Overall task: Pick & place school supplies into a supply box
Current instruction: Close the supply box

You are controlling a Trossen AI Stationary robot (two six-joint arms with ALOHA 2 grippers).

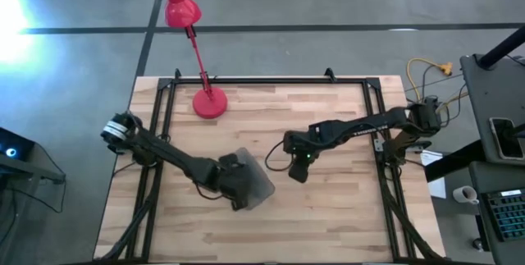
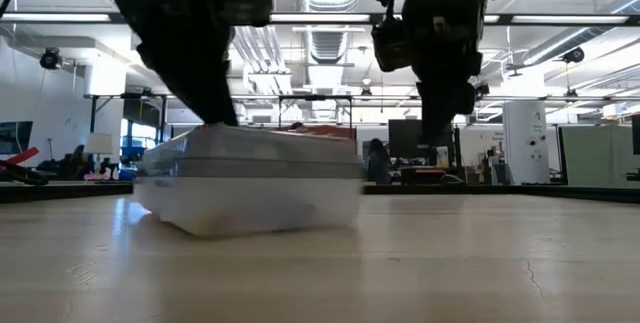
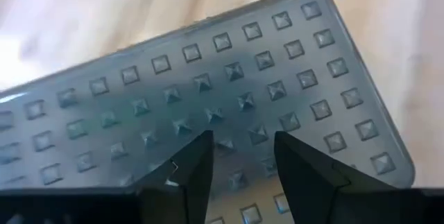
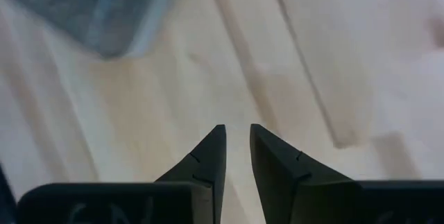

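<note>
The supply box [image 1: 256, 185], a translucent case with a grey gridded lid [image 3: 229, 71], sits closed on the table's middle [image 2: 250, 198]. My left gripper [image 3: 243, 148] stands over the lid, pointing down, fingers a little apart. My right gripper [image 1: 297, 171] hangs shut above bare wood [image 4: 236, 134] just right of the box, touching nothing; a box corner [image 4: 90, 9] shows ahead of it. No scissors, pencils, marker or pens show; what lies inside the box cannot be made out. My left gripper comes at the box from above, both fingertips [image 3: 201, 161] over the gridded lid near one of its ends [image 3: 312, 113]. In the low view the arm reaches down to the lid's top [image 2: 220, 128]. Whether the tips actually touch the lid, I cannot tell.
A red desk lamp [image 1: 197, 52] stands with its round base [image 1: 209, 103] on the table's far side, left of centre. Bare wood lies near, right and left of the box. Black frame rails [image 1: 160, 134] run along the table's left and right sides.
</note>
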